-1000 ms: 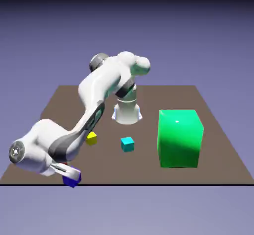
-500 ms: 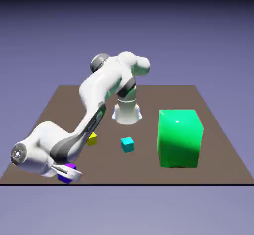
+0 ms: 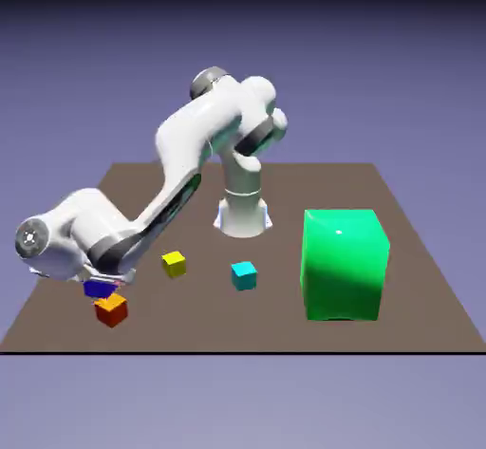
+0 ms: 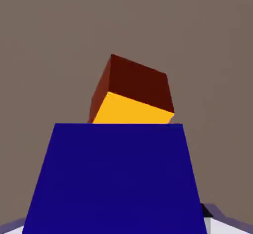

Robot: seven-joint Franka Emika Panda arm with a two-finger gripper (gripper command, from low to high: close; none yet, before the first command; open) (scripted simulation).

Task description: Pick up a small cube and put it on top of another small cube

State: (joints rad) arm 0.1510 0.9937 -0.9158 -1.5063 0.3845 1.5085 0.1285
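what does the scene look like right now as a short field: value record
held item: blue cube, large between the fingers in the hand view
hand: shut on the blue cube, low near the table's front corner at the exterior view's left
target: orange cube on the table, just below the blue cube
contact: cannot tell whether the two cubes touch
alignment: orange cube turned relative to the blue one in the hand view
other items: yellow cube, cyan cube, big green block

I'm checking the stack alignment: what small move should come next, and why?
Probably shift the gripper slightly until the blue cube it holds sits squarely over the orange cube, then lower. In the hand view the orange cube shows beyond the blue one, not under it.
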